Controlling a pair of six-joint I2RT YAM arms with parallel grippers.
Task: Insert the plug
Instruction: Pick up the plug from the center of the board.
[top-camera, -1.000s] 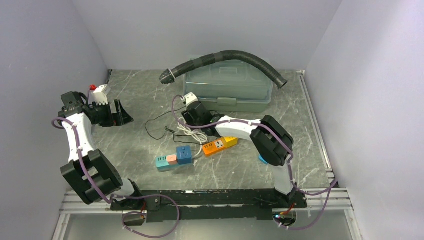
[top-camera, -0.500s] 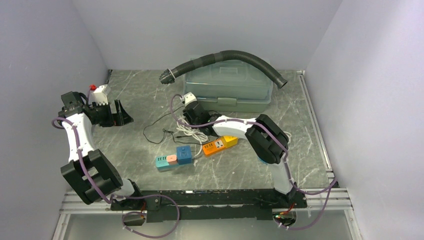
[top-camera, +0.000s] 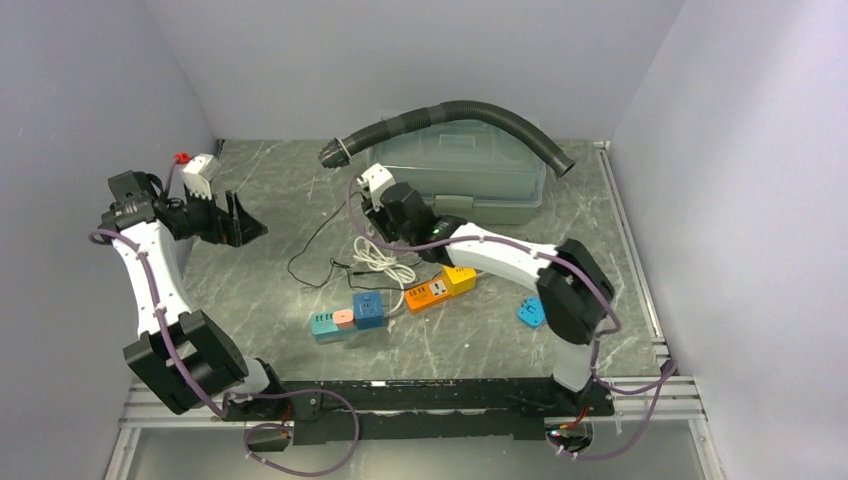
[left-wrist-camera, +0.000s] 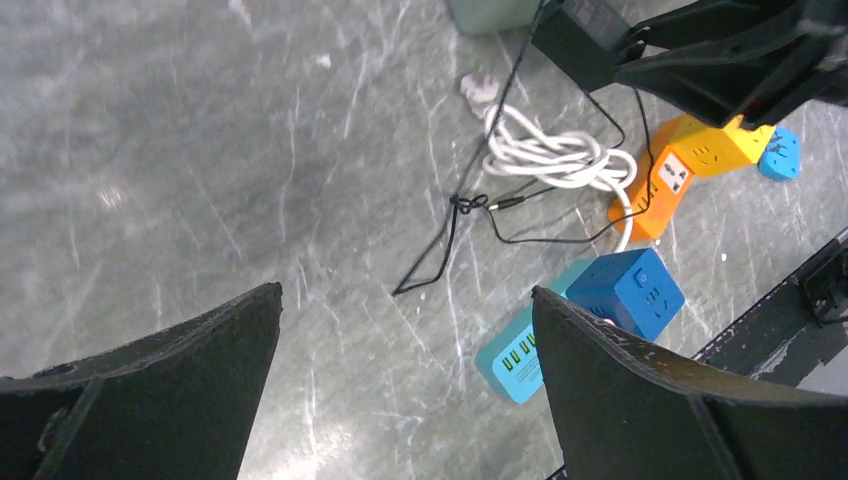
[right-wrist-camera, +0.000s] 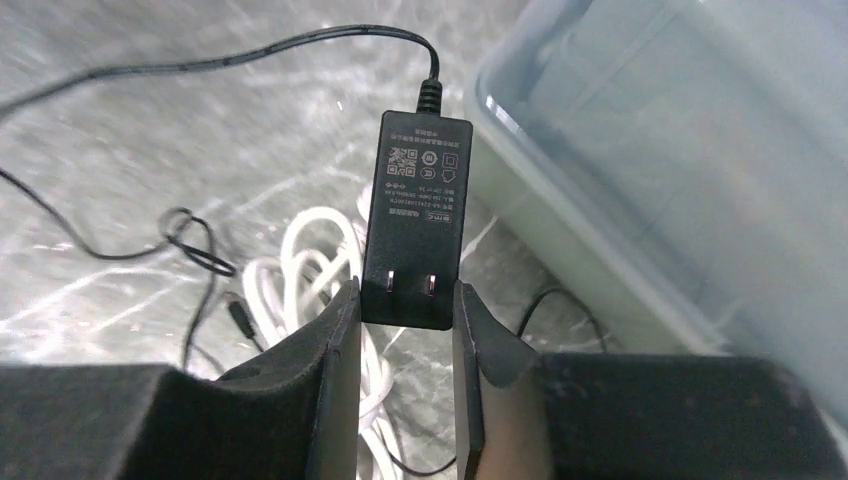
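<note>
The plug is a black adapter block with a white label and two metal prongs, and a thin black cord runs off its far end. My right gripper is shut on its pronged end, and the block points away from the wrist, over the table beside the clear box. In the top view my right gripper sits left of that box. An orange power strip lies just in front of it. My left gripper hangs open at the far left, nothing between its fingers.
A clear lidded box with a black corrugated hose over it stands at the back. A white cable coil, a blue socket cube, a teal strip and a small blue adapter lie mid-table.
My right gripper has closed on the plug and moved toward the back, carrying it up beside the box. My left arm has shifted a little back and up, still open.
</note>
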